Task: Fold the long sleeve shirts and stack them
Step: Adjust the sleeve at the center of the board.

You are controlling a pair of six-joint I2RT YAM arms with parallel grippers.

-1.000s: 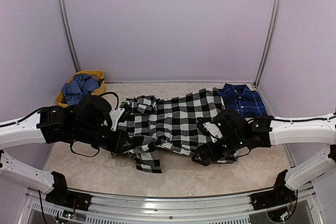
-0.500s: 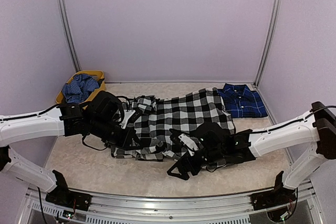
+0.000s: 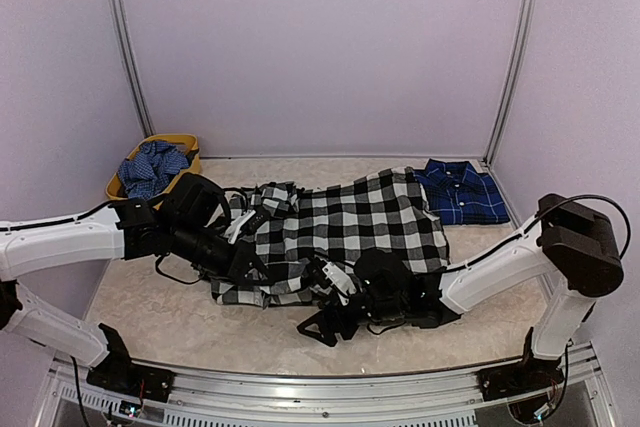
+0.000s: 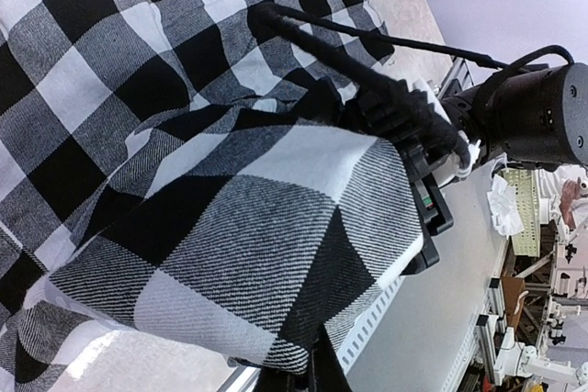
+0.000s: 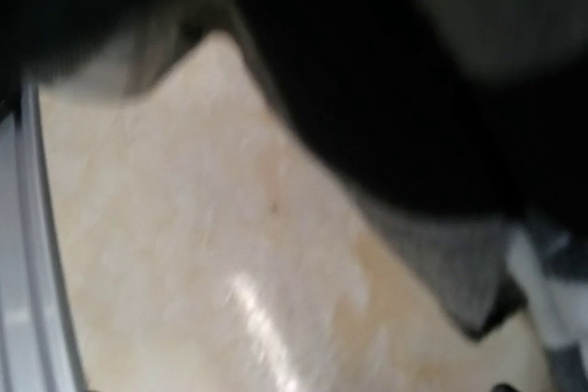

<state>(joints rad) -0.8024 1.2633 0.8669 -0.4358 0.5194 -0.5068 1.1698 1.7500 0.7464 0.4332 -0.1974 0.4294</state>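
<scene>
Pale lilac walls (image 3: 320, 47), beige marbled tabletop (image 3: 170, 317).

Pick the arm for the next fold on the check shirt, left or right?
Left, probably. The left fingers are buried in the near-left fold of the check shirt, cloth draped over them in the wrist view. The right fingers sit off the hem over the table; that wrist view is blurred.

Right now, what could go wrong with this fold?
1. The left gripper and right gripper sit close together at the near edge of the check shirt, so they could collide.
2. Cloth drapes over the left gripper in its wrist view, so pulling out may drag the fold open.
3. The right arm's black cable hangs above the shirt and might snag it.
</scene>
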